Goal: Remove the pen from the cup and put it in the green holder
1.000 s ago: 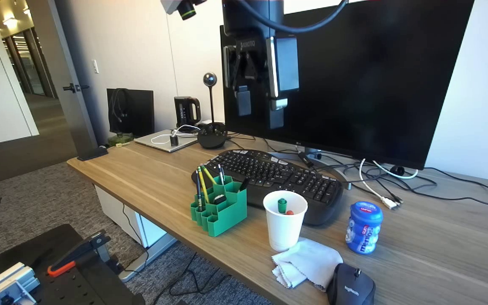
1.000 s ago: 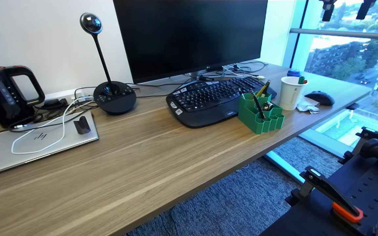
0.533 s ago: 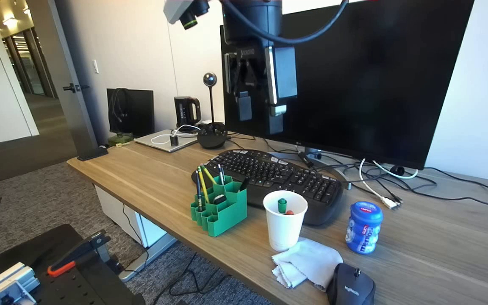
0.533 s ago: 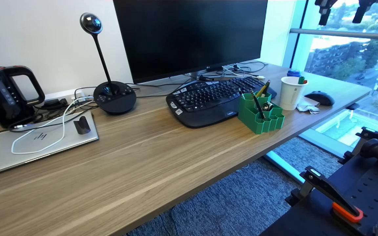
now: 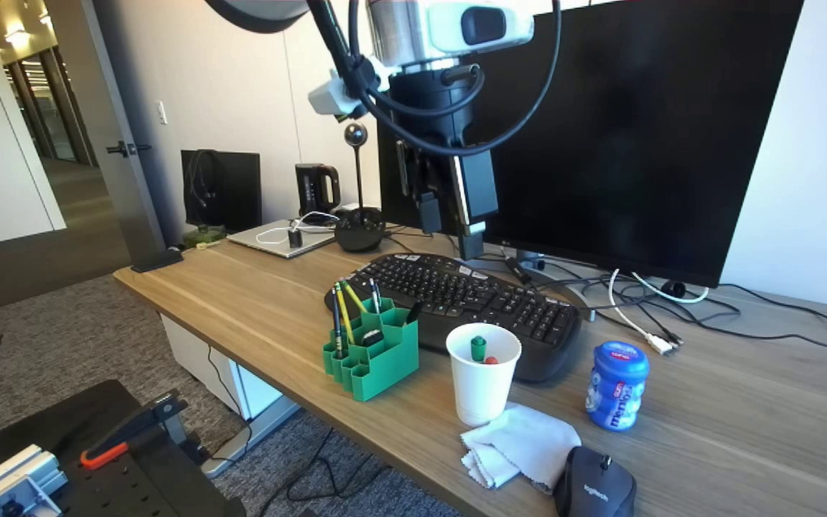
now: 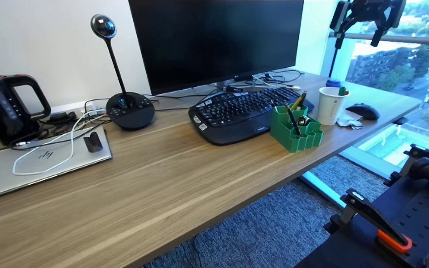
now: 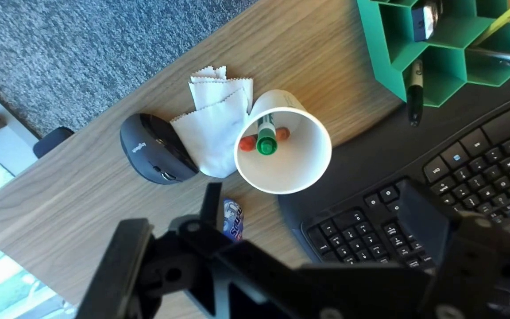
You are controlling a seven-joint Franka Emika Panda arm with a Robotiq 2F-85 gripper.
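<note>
Count 0 of 2 steps done — extract pen [image 7: 266,136] from cup [image 5: 484,391], then insert in green holder [image 5: 393,368], to the left. Note gripper [image 6: 357,41] with spread, empty jaws.

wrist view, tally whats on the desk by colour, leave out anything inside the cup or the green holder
White: 2 (cup, cloth)
Black or dark grey: 2 (mouse, keyboard)
Green: 1 (holder)
Blue: 1 (Mentos tub, partly hidden)
Total: 6 that show; the tool blocks part of the view.
</note>
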